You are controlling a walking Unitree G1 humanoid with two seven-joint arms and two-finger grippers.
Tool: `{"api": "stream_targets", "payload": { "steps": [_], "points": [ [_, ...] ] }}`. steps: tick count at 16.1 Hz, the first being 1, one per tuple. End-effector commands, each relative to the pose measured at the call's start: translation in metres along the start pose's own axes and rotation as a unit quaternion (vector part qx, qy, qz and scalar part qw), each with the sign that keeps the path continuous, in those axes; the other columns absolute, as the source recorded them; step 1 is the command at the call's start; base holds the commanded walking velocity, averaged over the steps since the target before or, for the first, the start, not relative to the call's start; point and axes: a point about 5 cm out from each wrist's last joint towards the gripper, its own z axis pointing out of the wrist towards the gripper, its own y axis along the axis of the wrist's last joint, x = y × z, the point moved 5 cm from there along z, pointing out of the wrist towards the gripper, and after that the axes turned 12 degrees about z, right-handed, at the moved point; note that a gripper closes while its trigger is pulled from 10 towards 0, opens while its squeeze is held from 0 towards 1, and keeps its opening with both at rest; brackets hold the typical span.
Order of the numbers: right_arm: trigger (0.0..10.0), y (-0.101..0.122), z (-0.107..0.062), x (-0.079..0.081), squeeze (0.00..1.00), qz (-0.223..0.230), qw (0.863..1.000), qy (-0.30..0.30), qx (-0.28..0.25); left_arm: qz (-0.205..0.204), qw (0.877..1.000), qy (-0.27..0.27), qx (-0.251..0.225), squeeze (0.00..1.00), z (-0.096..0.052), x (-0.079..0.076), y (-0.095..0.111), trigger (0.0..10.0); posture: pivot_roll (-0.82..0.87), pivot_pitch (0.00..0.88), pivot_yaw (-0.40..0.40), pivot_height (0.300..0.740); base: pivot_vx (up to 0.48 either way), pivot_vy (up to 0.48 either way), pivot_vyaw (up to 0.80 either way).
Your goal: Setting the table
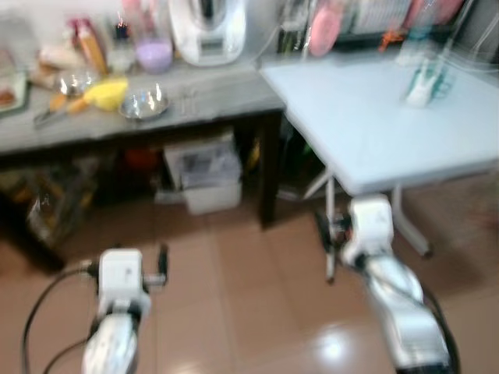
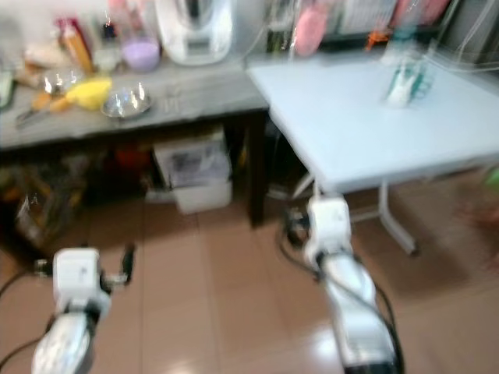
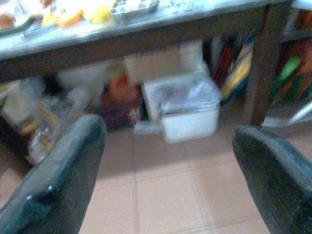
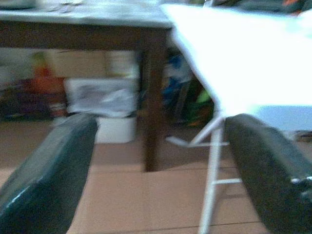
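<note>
Presently the white table (image 1: 390, 128), the surface to be set, stands just right of the grey sideboard (image 1: 210, 97), their edges nearly meeting; its long axis appears to run away from the robot, though blur limits certainty. A small white-and-green item (image 1: 421, 87) sits at the table's far side. Tableware remains on the sideboard: a steel bowl (image 1: 143, 104) and a yellow object (image 1: 107, 93). Both grippers are at about table-top height over the floor tiles before the sideboard, carrying nothing: left gripper (image 3: 165, 161) spread wide, right gripper (image 4: 156, 161) likewise, presumably readied for collecting items.
</note>
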Motion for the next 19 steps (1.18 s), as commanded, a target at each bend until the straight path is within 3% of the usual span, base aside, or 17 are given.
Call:
{"api": "stream_targets", "payload": {
  "steps": [1,19],
  "points": [
    [10.0,0.0025,0.0003,-0.0013,0.00,0.000,1.000,0.000,-0.003,0.003,1.000,0.002,-0.012,0.00,0.0018,0.0035,0.0067,10.0,-0.20,0.089,0.059,0.740,0.000,0.000,0.00],
    [10.0,-0.0013,-0.0019,0.0002,0.00,0.002,1.000,-0.003,-0.001,0.008,1.000,-0.007,-0.011,0.00,0.0000,0.0022,0.0053,10.0,-0.19,0.094,0.077,0.740,0.000,0.000,0.00]
  ]
}}
